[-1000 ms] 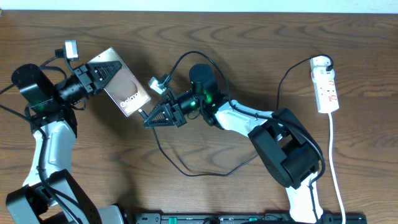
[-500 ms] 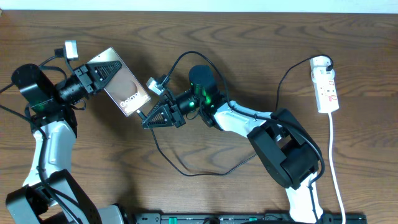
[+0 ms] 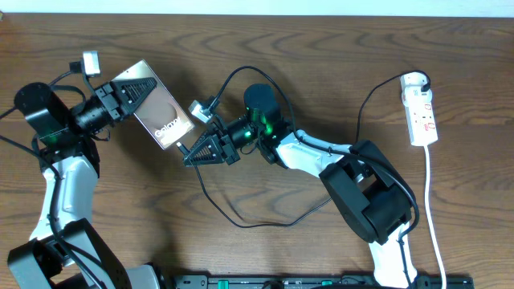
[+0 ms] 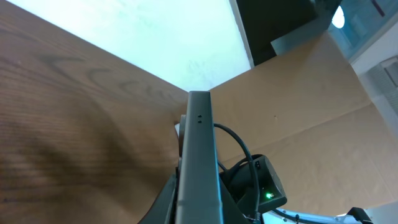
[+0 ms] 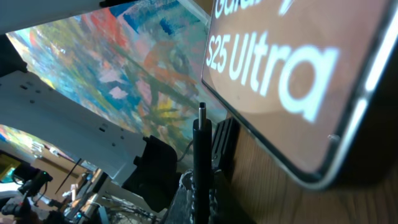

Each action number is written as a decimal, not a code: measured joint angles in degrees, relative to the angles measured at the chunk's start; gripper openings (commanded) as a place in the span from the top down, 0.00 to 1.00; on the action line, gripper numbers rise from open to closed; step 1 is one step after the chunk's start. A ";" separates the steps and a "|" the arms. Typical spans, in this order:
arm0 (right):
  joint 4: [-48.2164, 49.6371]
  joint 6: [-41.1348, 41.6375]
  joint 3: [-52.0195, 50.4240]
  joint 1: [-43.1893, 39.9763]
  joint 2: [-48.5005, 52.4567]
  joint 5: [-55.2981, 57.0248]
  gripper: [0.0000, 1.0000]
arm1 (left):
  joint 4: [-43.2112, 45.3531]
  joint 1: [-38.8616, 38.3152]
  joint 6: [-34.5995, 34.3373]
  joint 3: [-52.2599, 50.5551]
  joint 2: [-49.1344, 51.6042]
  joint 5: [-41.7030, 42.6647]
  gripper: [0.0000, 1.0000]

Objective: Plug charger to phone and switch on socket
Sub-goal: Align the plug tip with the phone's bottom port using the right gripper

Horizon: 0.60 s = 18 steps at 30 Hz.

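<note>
We've got the brown wooden table [image 3: 265, 72], and over its left part the glossy bronze-brown slab phone [image 3: 165, 112] is clamped in the left gripper [image 3: 138, 91]. Far right lies the small white power-strip socket [image 3: 421, 112], well apart from both arms. The thin black charger cable [image 3: 241, 221] loops to the right gripper [image 3: 191, 155], pinched tight on its plug, tip just beside the phone's lower end.
</note>
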 measured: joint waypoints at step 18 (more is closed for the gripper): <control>0.02 0.33 0.00 -0.35 0.00 -0.02 0.99 | 2.36 0.22 -2.03 0.00 0.00 1.79 0.93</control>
